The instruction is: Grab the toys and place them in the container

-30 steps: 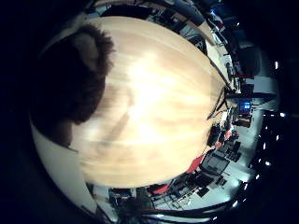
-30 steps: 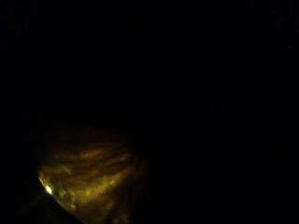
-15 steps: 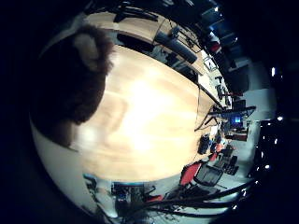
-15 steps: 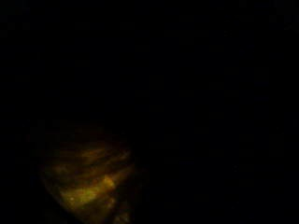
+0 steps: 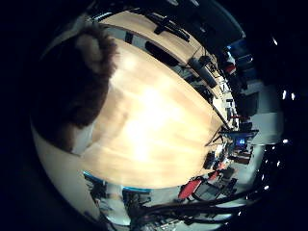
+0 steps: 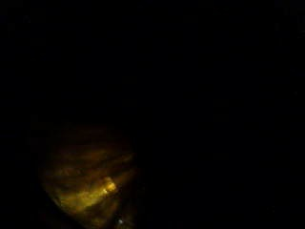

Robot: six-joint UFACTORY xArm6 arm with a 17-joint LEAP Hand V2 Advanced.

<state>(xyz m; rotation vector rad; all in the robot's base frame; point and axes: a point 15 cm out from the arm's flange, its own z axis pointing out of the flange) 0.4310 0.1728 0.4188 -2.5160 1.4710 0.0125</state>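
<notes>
We see a brown furry toy (image 5: pixel 72 86) filling one side of the little-finger view, close to our palm, above the wooden table (image 5: pixel 154 134). The thumb view is almost black. Whether our fingers clamp it, we cannot tell.

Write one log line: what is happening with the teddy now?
toy: brown plush toy close against palm | below: wooden table | container: unseen | thumb-side view: dark

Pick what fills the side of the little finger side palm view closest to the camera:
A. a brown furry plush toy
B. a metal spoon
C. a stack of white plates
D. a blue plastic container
A: a dark brown furry plush toy bulks large and close to the palm, in front of the light wooden table; no container shows in either view.
</notes>
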